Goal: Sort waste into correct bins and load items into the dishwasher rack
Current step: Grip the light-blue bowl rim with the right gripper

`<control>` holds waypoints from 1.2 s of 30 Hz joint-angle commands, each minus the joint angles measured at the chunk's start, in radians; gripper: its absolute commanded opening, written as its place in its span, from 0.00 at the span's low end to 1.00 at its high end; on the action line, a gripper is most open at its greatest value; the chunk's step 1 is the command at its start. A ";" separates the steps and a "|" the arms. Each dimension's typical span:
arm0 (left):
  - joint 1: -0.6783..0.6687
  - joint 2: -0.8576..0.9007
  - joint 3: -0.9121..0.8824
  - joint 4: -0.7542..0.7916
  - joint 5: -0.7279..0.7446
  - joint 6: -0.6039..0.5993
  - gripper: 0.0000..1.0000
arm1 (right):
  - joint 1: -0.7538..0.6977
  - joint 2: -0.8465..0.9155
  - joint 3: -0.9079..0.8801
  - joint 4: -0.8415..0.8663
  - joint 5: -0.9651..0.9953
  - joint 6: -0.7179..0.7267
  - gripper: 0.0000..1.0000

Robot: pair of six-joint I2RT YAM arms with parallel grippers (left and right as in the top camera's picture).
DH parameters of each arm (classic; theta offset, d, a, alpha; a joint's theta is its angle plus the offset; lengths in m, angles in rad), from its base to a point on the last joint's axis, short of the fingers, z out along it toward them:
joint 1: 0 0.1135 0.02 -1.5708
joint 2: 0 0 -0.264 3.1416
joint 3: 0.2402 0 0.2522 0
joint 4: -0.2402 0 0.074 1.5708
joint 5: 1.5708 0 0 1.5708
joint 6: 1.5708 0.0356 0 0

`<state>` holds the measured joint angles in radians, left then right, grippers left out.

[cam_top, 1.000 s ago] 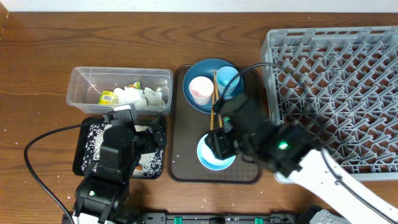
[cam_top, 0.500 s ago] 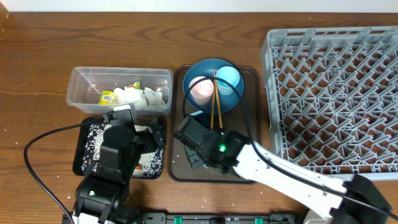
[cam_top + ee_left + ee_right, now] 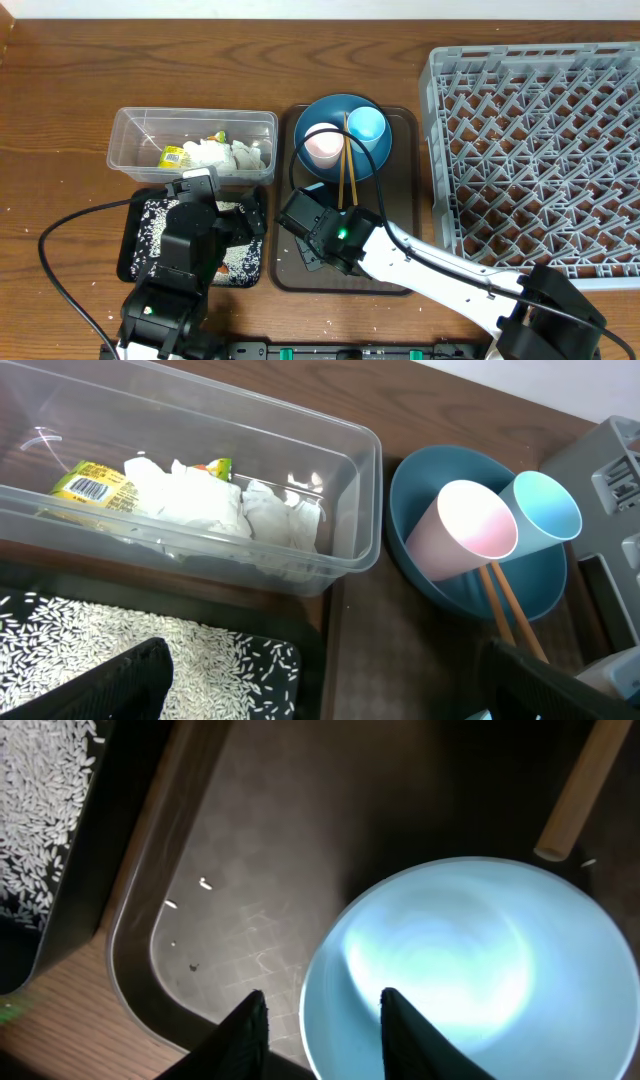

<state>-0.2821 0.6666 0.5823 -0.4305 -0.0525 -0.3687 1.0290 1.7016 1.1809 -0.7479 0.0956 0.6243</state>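
One bowl (image 3: 470, 980): rim between spread jaws of right tool (image 3: 322, 1020); a rim pinch suits lifting.
Left tool (image 3: 335, 685): spread, empty, over black tray (image 3: 230, 695).

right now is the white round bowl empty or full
Empty: the white round bowl shows a bare, glossy inside in the right wrist view, no rice.

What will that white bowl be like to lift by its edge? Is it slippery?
Probably slippery: the bowl shines like glazed ceramic. It looks rigid, so the right gripper, whose fingers straddle its rim, shouldn't bend it. Held by one edge only, it may well tilt or swing.
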 commanded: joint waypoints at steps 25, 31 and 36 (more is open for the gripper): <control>0.004 0.004 0.013 0.002 -0.013 0.009 0.98 | 0.067 0.012 -0.007 -0.005 -0.004 0.011 0.30; 0.004 0.004 0.013 0.002 -0.013 0.009 0.98 | 0.067 0.012 -0.018 -0.005 0.021 0.011 0.31; 0.004 0.004 0.013 0.002 -0.013 0.009 0.98 | 0.067 0.012 -0.030 -0.004 0.026 0.011 0.31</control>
<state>-0.2821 0.6678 0.5823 -0.4301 -0.0525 -0.3687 1.0897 1.7016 1.1671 -0.7502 0.0944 0.6250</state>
